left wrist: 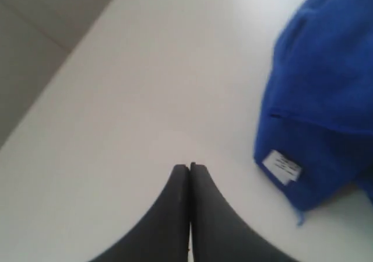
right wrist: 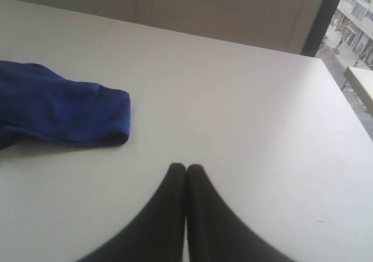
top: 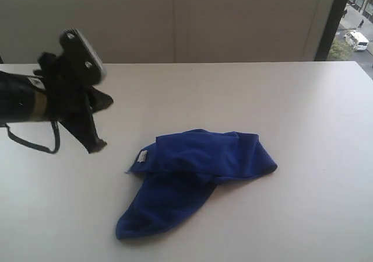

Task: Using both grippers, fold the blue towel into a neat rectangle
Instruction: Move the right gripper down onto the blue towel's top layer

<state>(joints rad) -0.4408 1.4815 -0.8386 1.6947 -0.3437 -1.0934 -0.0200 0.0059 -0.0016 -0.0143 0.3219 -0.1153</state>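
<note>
The blue towel (top: 195, 174) lies crumpled in a loose heap near the middle of the white table (top: 303, 116), its small white tag (top: 142, 156) at the left edge. The tag (left wrist: 282, 166) also shows in the left wrist view, on the towel (left wrist: 326, 87). My left gripper (top: 96, 145) hangs above the table to the left of the towel, shut and holding nothing, its fingers (left wrist: 190, 167) pressed together. My right gripper (right wrist: 186, 167) is shut and empty too, off the towel's (right wrist: 58, 110) right end. It is out of the exterior view.
Behind the table's far edge stands a pale wall (top: 175, 17). A window (top: 355, 23) at the right shows a street outside. Bare table surface (right wrist: 245, 98) surrounds the towel on all sides.
</note>
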